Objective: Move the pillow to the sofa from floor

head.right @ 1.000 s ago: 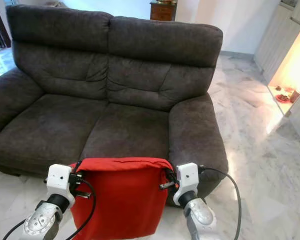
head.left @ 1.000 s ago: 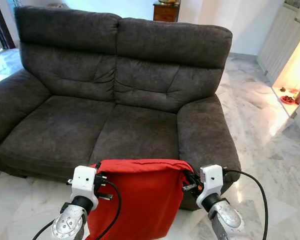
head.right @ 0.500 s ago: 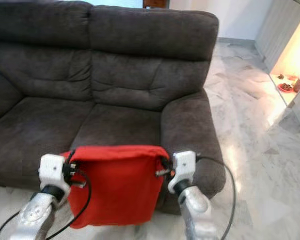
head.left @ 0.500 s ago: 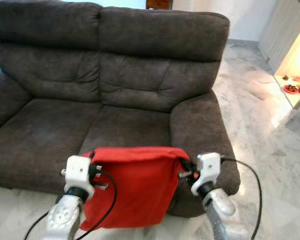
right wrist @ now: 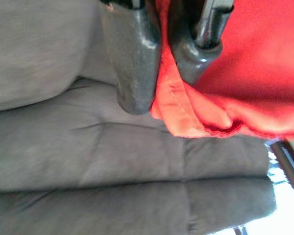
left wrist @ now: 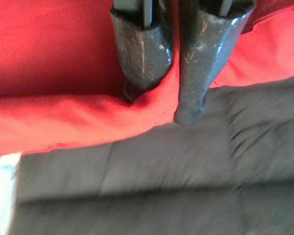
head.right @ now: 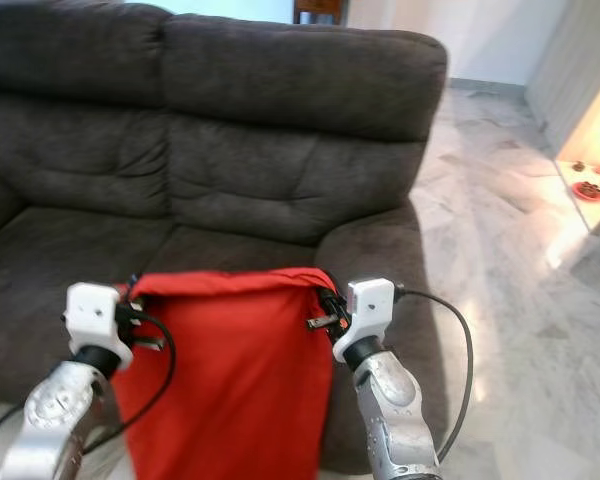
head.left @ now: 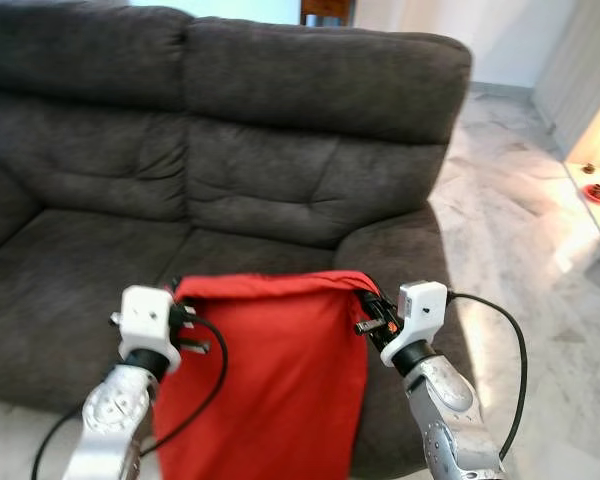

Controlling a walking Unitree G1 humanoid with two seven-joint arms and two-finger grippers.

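Dark grey sofa (head.left: 230, 150) on marble floor (head.left: 540, 240) ahead. Red pillow (head.left: 265, 380) hangs in the air before the seat, top corners pinched: left claw (head.left: 180, 322) clamped narrow on one, right claw (head.left: 370, 318) clamped narrow on the other.

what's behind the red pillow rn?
Behind the red pillow, held at its top corners by the left end effector and right end effector, is the dark grey sofa: seat cushions and right armrest. The seat's front edge and the floor below are covered.
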